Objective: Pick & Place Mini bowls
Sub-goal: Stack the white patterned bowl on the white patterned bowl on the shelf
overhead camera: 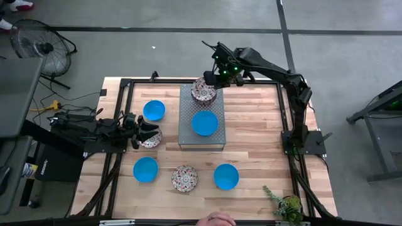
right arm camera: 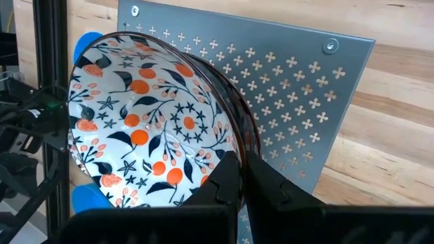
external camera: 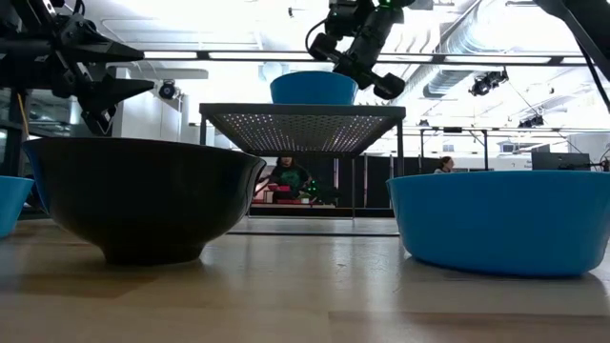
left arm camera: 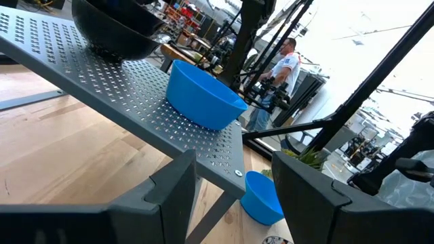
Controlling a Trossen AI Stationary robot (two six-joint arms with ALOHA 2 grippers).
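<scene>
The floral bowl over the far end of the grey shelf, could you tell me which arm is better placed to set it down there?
The right. Its gripper is shut on the floral bowl's rim above the shelf. The left gripper sits off the shelf's side by another floral bowl.

wood tabletop (overhead camera: 251,135) has the grey perforated slab (overhead camera: 190,135) up top center, blue bowls (overhead camera: 146,169) and floral bowls (overhead camera: 184,178) scattered lower down.

No text, label or number (on anything in view) can be read.
</scene>
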